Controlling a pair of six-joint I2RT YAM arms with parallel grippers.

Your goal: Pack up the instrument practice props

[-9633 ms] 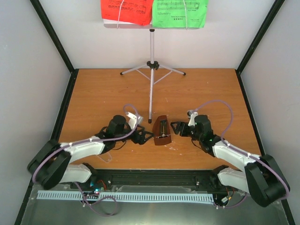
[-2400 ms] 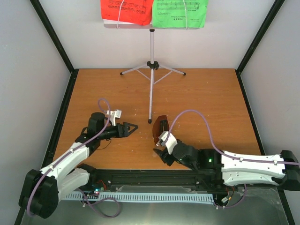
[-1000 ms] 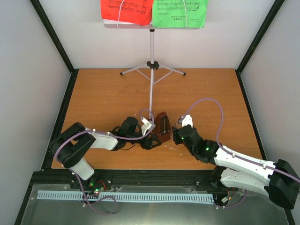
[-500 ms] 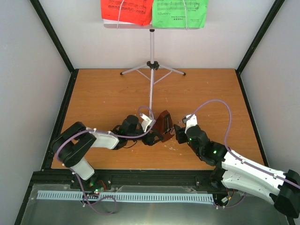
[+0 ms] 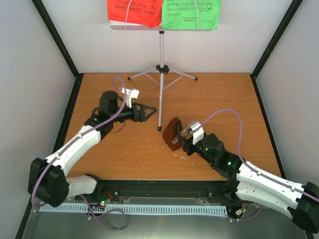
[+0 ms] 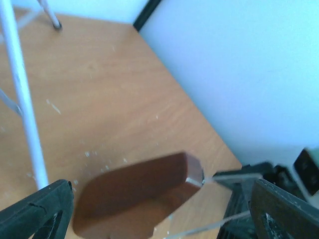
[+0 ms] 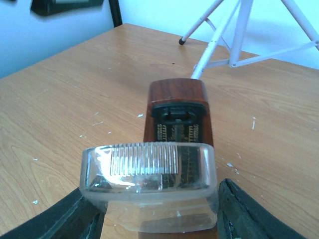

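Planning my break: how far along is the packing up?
Nothing looks packed yet. In hand: right gripper holds the clear cover at the metronome; left gripper open, empty. To do: red sheet and green sheet sit on the stand, which stands unfolded.

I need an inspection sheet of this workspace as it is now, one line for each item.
Surface: wooden tabletop, small white specks near the middle.
Job's things: dark-brown pyramid metronome, front face exposed; silver tripod stand upright, red music sheet and green music sheet on it.
Clutter: nothing seen.
Grippers: left gripper open, empty; right gripper shut on clear plastic cover.
Cables: purple cables loop over both arms.
Surroundings: white walls, black frame posts.
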